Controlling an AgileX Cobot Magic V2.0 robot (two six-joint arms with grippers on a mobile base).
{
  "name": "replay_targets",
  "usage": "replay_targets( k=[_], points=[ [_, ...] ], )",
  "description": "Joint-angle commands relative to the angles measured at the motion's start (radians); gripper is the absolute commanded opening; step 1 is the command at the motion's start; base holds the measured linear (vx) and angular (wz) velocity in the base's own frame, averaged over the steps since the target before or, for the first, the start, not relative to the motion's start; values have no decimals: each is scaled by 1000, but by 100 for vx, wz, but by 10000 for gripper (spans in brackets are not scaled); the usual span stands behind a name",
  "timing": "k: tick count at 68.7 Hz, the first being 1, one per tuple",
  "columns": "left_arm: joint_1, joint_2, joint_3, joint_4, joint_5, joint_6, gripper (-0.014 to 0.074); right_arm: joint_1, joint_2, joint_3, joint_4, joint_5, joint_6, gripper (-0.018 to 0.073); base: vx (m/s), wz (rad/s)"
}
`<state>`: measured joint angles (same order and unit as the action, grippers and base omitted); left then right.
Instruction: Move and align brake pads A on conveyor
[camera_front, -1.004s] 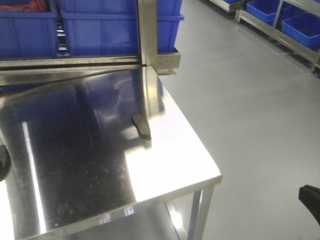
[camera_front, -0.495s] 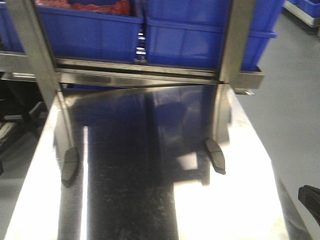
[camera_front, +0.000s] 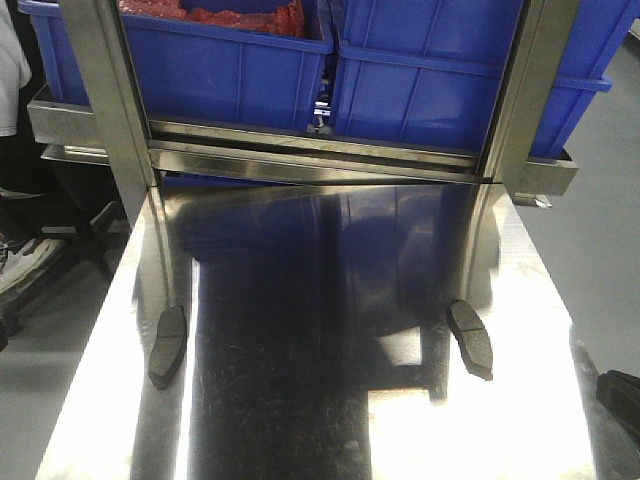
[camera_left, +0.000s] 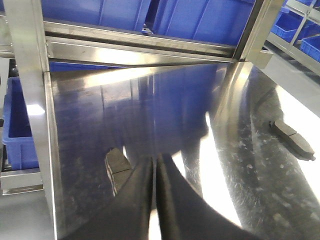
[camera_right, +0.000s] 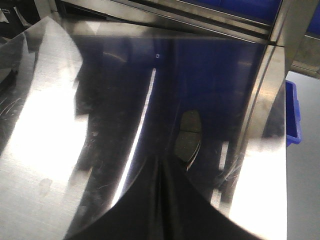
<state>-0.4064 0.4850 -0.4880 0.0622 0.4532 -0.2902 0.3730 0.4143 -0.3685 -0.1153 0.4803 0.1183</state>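
The left gripper (camera_left: 154, 162) is made of two smooth matte-black fingers (camera_left: 135, 200), broad at the base and tapering to narrow tips, with a thin pale slit between them. The right gripper (camera_right: 162, 161) has the same plain black tapering fingers, divided by a fine dark seam.

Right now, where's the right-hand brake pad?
In the front view, the brake pad lies on the steel table near its right edge, opposite the other pad.
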Motion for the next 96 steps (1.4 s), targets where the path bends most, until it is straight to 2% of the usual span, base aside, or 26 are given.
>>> replay_targets(
  k=[1,79,96],
  points=[
    [-3,5,-29,0,-71,-8,-6,-4,9,-27,-10,-68,-7,-10,3,-9],
    [-3,5,-29,0,-71,-8,-6,-4,9,-27,-10,-67,-7,-10,0,0],
    [-3,5,-29,19,-118,-8,-6,-4,9,-27,-10,-67,-7,-10,0,0]
  ],
)
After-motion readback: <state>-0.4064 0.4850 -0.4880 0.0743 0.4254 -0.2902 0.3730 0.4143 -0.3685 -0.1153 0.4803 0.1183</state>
